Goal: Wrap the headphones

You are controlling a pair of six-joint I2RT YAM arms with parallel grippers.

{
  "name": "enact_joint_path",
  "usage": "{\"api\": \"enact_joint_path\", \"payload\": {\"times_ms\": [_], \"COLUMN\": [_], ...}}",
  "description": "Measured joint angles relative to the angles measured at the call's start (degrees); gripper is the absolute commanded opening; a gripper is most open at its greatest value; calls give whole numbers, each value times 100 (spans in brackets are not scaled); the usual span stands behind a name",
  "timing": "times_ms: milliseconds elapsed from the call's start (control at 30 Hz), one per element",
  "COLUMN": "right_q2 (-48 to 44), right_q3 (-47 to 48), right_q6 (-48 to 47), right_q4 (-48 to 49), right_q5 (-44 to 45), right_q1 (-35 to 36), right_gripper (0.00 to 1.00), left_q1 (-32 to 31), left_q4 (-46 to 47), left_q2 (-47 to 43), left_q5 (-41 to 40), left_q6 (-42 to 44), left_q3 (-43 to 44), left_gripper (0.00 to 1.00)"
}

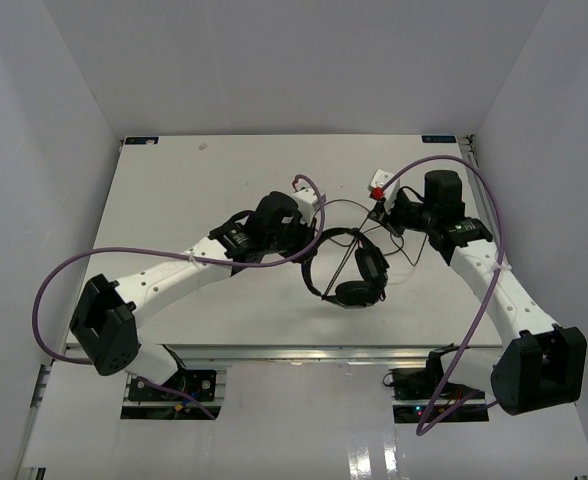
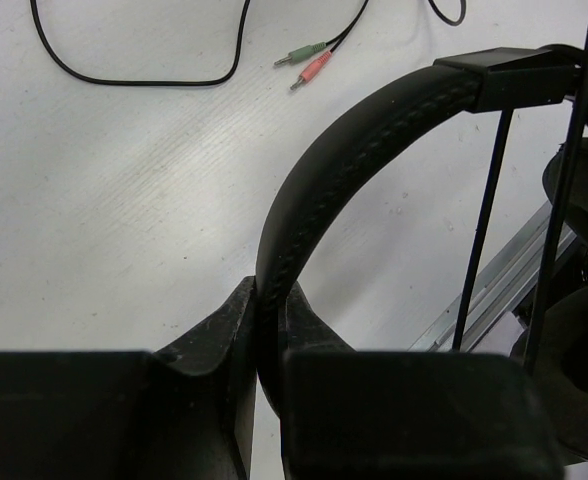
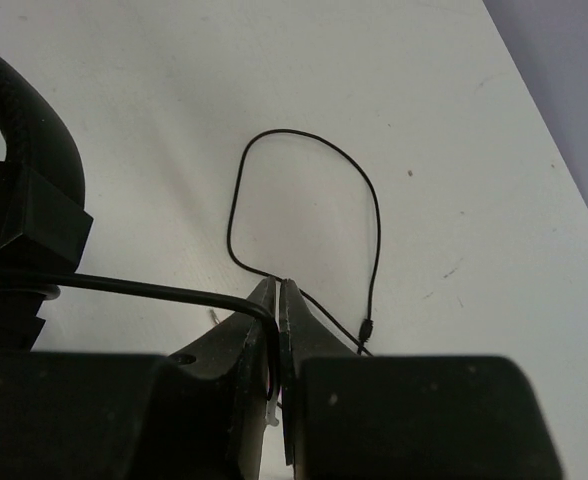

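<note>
The black headphones (image 1: 358, 272) are held up above the table's middle, earcups toward the near edge. My left gripper (image 1: 312, 240) is shut on the padded headband (image 2: 374, 110), which runs up from between its fingertips (image 2: 269, 298). One earcup (image 2: 579, 400) shows at the right of that view. The thin black cable (image 2: 134, 80) lies looped on the table and ends in the red and green plugs (image 2: 310, 60). My right gripper (image 1: 382, 212) is shut on the cable (image 3: 372, 210) between its fingertips (image 3: 277, 292). A taut stretch of cable (image 3: 124, 285) runs left toward the headband (image 3: 29, 130).
Thick purple robot cables (image 1: 64, 275) arc over both arms. The table's near edge with a metal rail (image 2: 494, 290) lies just beyond the earcups. White walls (image 1: 44, 150) enclose the table on three sides. The table's right edge (image 3: 564, 160) is close to the right gripper.
</note>
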Motion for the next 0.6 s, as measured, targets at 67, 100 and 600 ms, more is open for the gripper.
{"api": "enact_joint_path", "payload": {"times_ms": [67, 100, 600], "right_q2": [-49, -63, -33], "right_q3": [-121, -168, -793], "right_q6": [167, 240, 1986], "right_q4": [71, 90, 1248], "right_q5": [-235, -338, -2281], "right_q1": [-44, -64, -236], "right_gripper": [10, 10, 20], "left_q1": [-5, -11, -60], "left_q4": [-137, -220, -923], "left_q2": [-33, -52, -377], "left_q5": [6, 11, 248], "left_q6": [17, 21, -291], "left_q3": [72, 139, 1547], "left_gripper": [0, 0, 0]}}
